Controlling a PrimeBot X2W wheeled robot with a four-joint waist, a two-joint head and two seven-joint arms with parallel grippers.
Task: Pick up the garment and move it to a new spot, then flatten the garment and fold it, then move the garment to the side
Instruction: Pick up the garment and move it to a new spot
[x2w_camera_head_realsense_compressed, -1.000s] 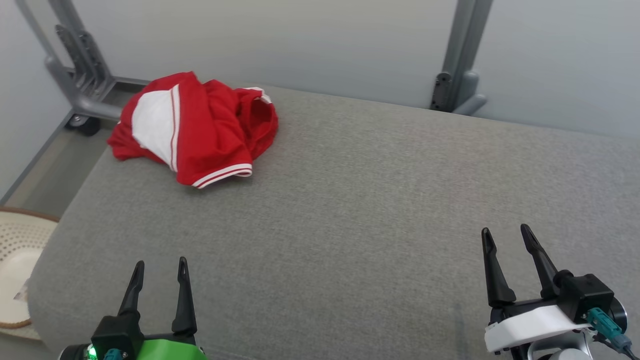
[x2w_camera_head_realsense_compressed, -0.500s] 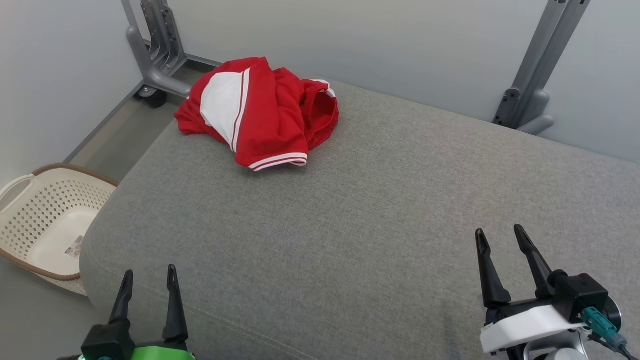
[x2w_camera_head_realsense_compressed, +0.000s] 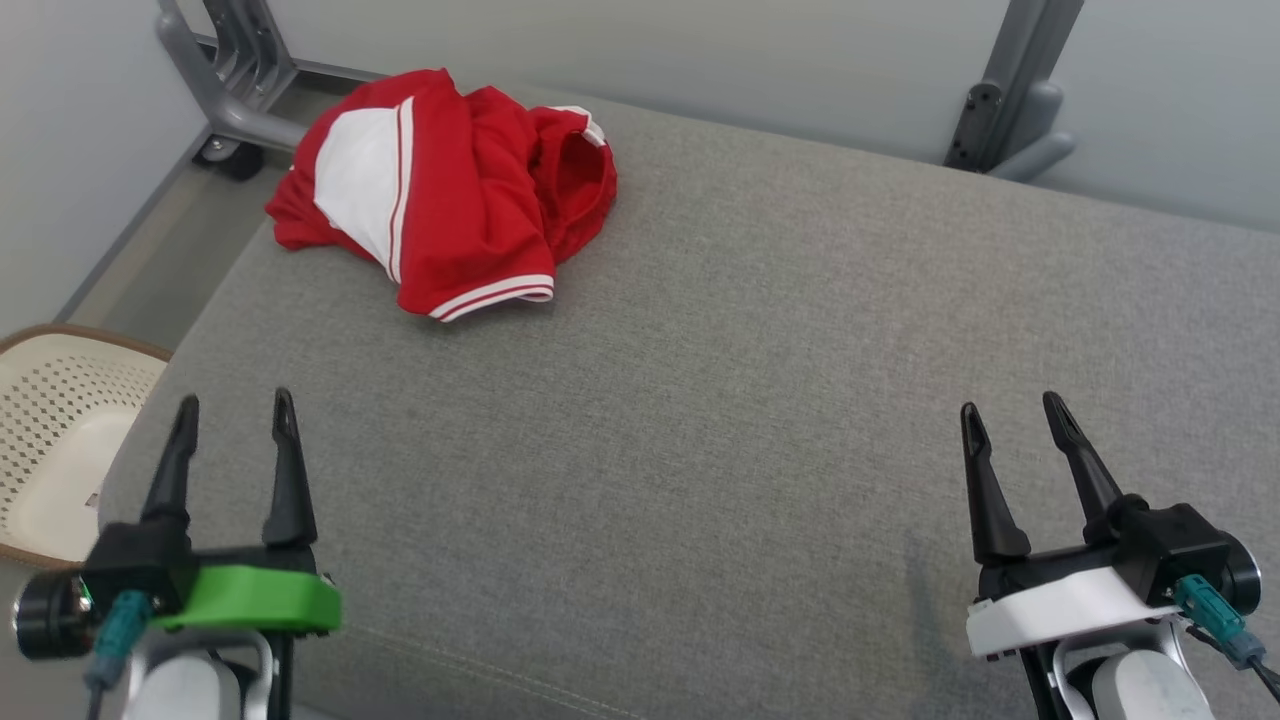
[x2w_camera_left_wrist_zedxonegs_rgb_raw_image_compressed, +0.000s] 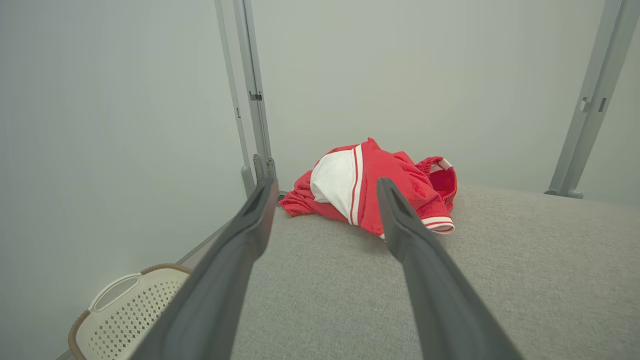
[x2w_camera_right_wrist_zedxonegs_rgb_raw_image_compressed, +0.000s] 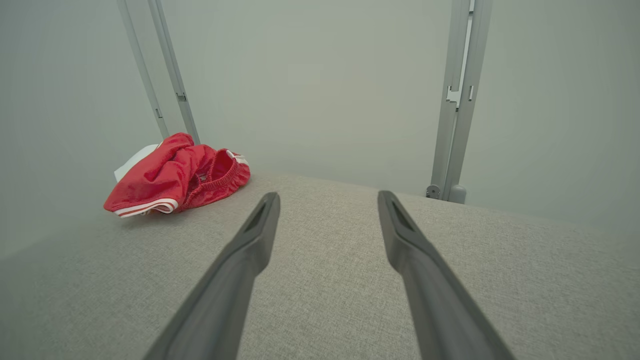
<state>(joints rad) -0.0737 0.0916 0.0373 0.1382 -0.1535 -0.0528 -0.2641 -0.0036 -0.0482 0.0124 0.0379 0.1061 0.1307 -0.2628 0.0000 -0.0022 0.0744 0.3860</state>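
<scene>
A crumpled red garment with a white panel and white-striped hems lies bunched at the far left corner of the grey cushioned surface. My left gripper hovers open over the near left edge, well short of the garment, which sits straight ahead between its fingers in the left wrist view. Over the near right part, my right gripper stands open with nothing in it. In the right wrist view the garment lies far off to the left.
A cream perforated basket with a brown rim stands on the floor left of the surface, also the basket low in the left wrist view. Grey metal frame posts rise behind the surface against a pale wall.
The head camera has shifted, so the whole scene sits differently. My left gripper has risen further into view over the near left edge. Both grippers stay open and the garment lies as before.
</scene>
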